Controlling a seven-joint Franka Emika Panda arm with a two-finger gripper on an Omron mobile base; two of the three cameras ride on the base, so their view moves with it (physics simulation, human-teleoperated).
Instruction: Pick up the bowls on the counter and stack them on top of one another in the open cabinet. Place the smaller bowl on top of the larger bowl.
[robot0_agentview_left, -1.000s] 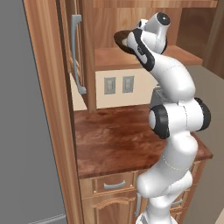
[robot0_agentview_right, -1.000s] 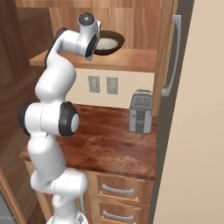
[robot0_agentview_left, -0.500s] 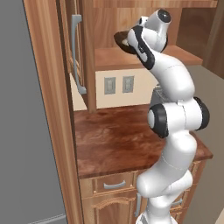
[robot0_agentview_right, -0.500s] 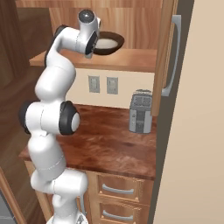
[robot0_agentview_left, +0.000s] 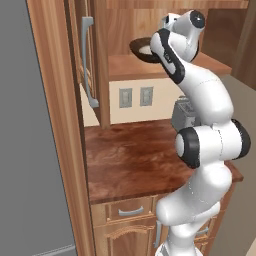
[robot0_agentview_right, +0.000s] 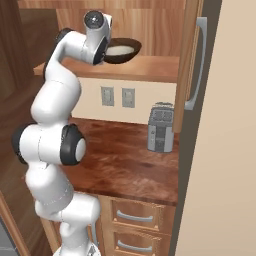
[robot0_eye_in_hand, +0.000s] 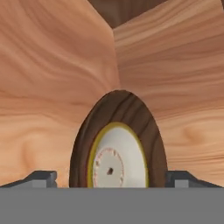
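Two bowls stacked on cabinet shelf (robot0_agentview_right: 150, 67) directly ahead of pincer (robot0_eye_in_hand: 112, 177): smaller bowl (robot0_eye_in_hand: 117, 161) nested inside larger bowl (robot0_eye_in_hand: 120, 109). Pincer released, fingertips (robot0_eye_in_hand: 41, 177) spread wide, grasping nothing.

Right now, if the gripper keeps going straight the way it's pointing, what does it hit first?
Most likely the smaller bowl, which sits inside the larger bowl dead ahead between the open gripper's fingertips. Depth is unclear, but nothing appears nearer.

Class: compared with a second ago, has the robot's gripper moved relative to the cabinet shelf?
Yes. The gripper has opened and drawn slightly back from the stacked bowls on the cabinet shelf.
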